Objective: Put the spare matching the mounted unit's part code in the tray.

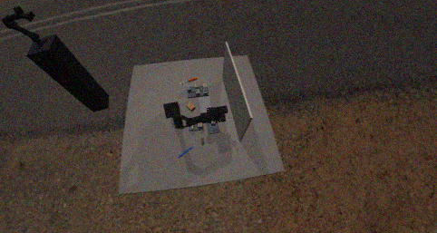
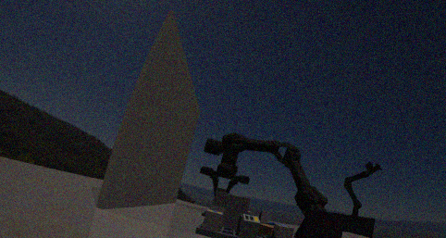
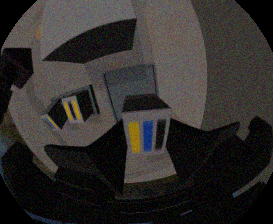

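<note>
My gripper (image 2: 223,189) (image 3: 142,119) is shut on a spare unit (image 3: 147,131), upright and pale, with yellow, blue and black stripes on the face toward the wrist camera. The blue-grey tray (image 1: 213,129) (image 3: 118,82) lies just beyond the held spare in the wrist view; the spare overlaps its near part there, and its height over it is hard to tell. Other striped spares (image 3: 73,111) stand in a holder left of the tray. A large pale box (image 3: 89,20), seemingly the mounted unit's housing, stands beyond the tray. No code is readable.
A tall upright panel (image 1: 237,91) (image 2: 153,139) stands beside the work area. Another board with parts (image 1: 198,92), an orange block (image 1: 190,107), an orange-handled tool (image 1: 192,80) and a blue stick (image 1: 185,152) lie on the table. A dark pillar (image 1: 70,74) bearing a second arm stands off the table.
</note>
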Tool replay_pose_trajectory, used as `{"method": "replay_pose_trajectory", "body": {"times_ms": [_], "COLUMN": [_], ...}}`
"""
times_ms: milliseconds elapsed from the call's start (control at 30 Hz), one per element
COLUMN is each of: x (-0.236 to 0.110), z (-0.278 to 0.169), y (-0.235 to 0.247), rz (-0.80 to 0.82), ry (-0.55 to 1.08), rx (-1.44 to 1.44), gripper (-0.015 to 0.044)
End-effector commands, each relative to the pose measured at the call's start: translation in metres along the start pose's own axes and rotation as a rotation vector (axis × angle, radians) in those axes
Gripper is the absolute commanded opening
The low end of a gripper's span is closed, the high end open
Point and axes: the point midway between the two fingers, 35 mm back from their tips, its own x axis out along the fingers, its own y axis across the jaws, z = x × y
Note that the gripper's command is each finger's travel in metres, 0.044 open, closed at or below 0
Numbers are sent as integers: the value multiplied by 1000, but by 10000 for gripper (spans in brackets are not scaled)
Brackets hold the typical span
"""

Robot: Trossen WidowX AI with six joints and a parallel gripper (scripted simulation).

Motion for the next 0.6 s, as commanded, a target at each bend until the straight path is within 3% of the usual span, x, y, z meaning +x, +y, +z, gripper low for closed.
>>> {"method": "replay_pose_trajectory", "body": {"times_ms": [0, 567], "x": [3, 16], "z": [1, 1], "y": [1, 1], "rz": [1, 3], "ry": [-4, -7], "rx": [-6, -5], "gripper": [0, 0]}}
